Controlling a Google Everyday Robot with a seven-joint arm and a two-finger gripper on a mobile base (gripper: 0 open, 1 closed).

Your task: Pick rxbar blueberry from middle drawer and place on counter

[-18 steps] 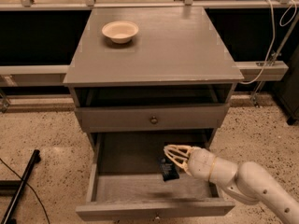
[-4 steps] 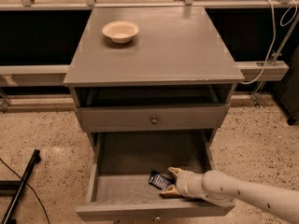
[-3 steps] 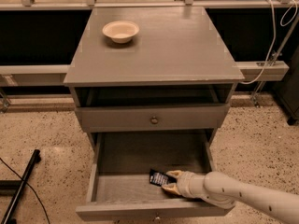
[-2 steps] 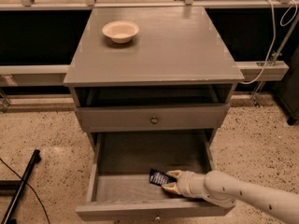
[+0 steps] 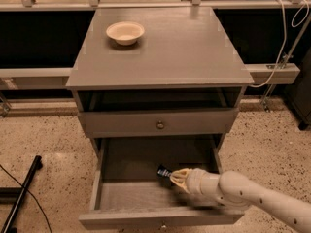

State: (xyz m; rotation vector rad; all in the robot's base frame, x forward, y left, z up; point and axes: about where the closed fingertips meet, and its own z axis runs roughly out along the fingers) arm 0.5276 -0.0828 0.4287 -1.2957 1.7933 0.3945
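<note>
Since the view a moment earlier, the cream two-finger claw (image 5: 179,177) and the small flat rxbar blueberry (image 5: 164,171) in its dark blue-black wrapper have shifted together, up and slightly left in the view, away from the drawer's front wall. That shared shift, with the bar right at the tips, suggests the claw is closed on the bar's near end, though the pinch itself is hard to make out.

The bar juts out leftward and a little toward the back, its long axis roughly in line with the arm reaching in from the lower right. Both are inside the wide shallow grey wooden middle drawer (image 5: 131,195), over the right half of its floor and near the right wall. Whether the bar is off the floor cannot be told.

The way out is upward and toward the front, since the closed grey upper drawer front (image 5: 204,123) and the lip of the broad grey wooden counter (image 5: 184,52) stand above the drawer's back. On the counter, the cream round bowl (image 5: 125,33) sits back left, well apart from the bare front and right.
</note>
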